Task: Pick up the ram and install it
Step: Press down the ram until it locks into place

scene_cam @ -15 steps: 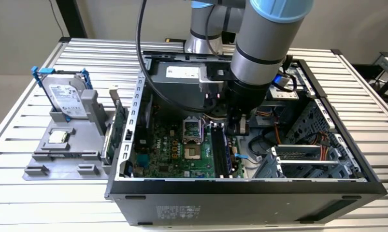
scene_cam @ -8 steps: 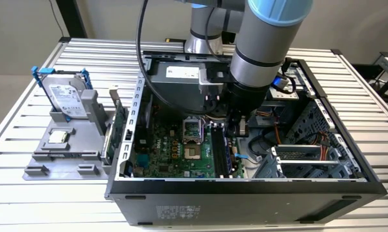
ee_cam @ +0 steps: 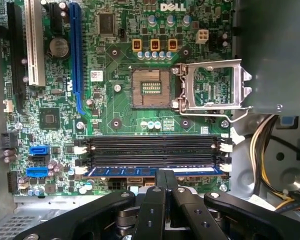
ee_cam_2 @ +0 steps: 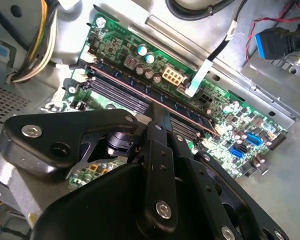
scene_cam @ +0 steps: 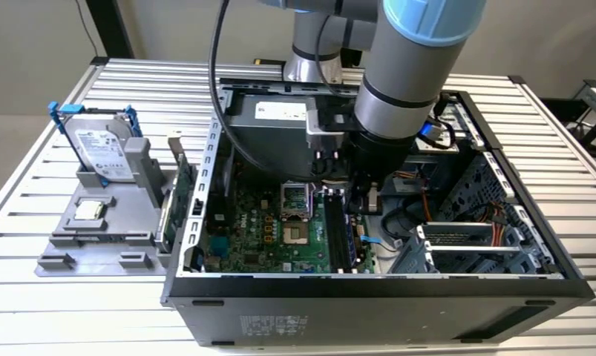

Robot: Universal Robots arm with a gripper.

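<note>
RAM stick [ee_cam: 155, 171] seated in motherboard [ee_cam: 120, 115] slot, long axis parallel to empty black slots [ee_cam: 152, 145]; gripper [ee_cam: 165, 176] fingers pressed together, touching its upper edge; motherboard inside open computer case [scene_cam: 496, 167].

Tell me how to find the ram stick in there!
Look inside the open computer case, at the green motherboard. Beside the empty black slots lies the ram, right under the pincer. It is a blue strip.
</note>
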